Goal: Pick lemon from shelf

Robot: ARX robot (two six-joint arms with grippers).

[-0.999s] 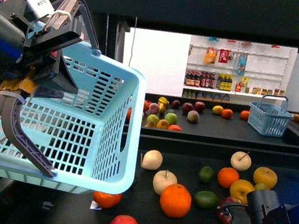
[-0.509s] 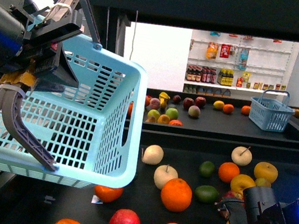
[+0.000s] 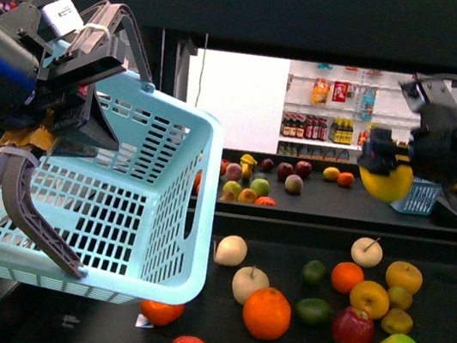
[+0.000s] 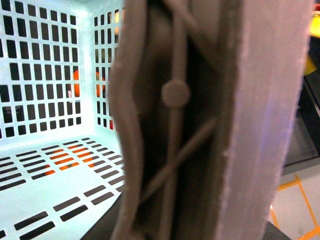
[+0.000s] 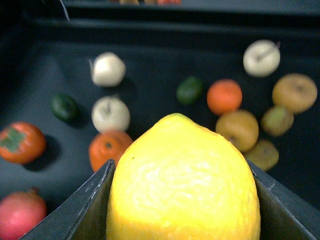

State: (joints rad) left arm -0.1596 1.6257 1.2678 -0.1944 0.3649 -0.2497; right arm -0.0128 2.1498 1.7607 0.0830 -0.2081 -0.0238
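Lemon (image 5: 182,175) sits clamped in right claw (image 3: 384,168), basket (image 3: 140,236) in left claw (image 3: 107,171); front view alone shows both.

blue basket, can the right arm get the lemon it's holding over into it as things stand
Probably yes. The right gripper is shut on the lemon, raised clear above the shelf. The blue basket hangs in the left gripper, and nothing stands between them.

The right pincer (image 3: 384,172) hangs high, clamped on the lemon (image 3: 386,184); the left pincer (image 3: 72,124) grips a basket (image 3: 165,214).
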